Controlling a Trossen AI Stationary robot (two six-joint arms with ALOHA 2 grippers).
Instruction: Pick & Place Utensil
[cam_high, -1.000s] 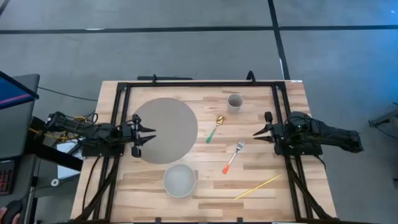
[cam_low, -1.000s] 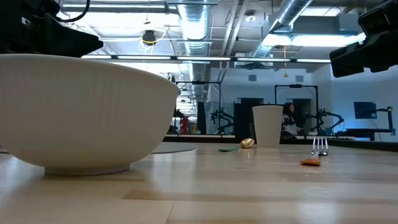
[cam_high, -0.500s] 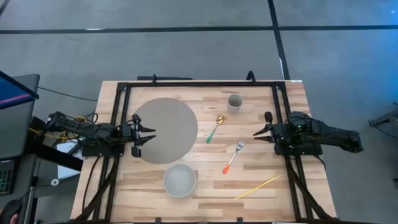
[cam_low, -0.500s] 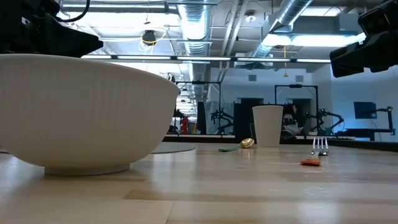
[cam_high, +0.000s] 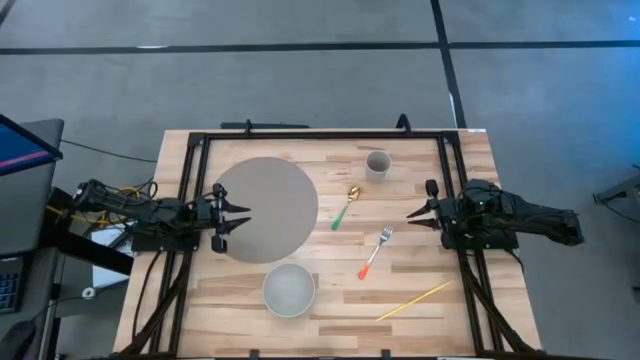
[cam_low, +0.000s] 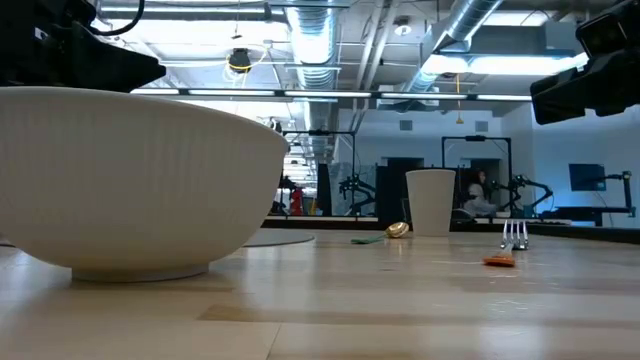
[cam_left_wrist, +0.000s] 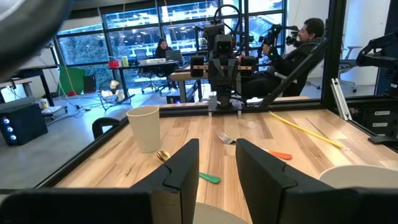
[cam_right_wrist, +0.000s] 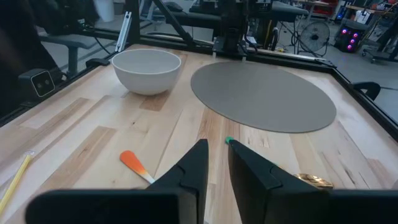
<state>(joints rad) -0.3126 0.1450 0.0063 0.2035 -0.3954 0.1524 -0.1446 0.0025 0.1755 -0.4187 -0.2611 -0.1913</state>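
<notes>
A gold spoon with a green handle (cam_high: 345, 208) lies flat near the table's middle. A fork with an orange handle (cam_high: 374, 252) lies nearer the right side. A yellow chopstick (cam_high: 412, 301) lies by the near right corner. My left gripper (cam_high: 243, 212) hovers open over the left edge of the grey round mat (cam_high: 265, 208). My right gripper (cam_high: 412, 218) waits open at the right, pointing toward the fork. In the left wrist view, the spoon (cam_left_wrist: 186, 168) and fork (cam_left_wrist: 249, 144) show beyond my fingers.
A white bowl (cam_high: 289, 289) sits near the near edge, filling the low view's left (cam_low: 130, 180). A paper cup (cam_high: 377, 163) stands toward the far edge. A black frame (cam_high: 320, 134) rims the table. People sit in the room behind.
</notes>
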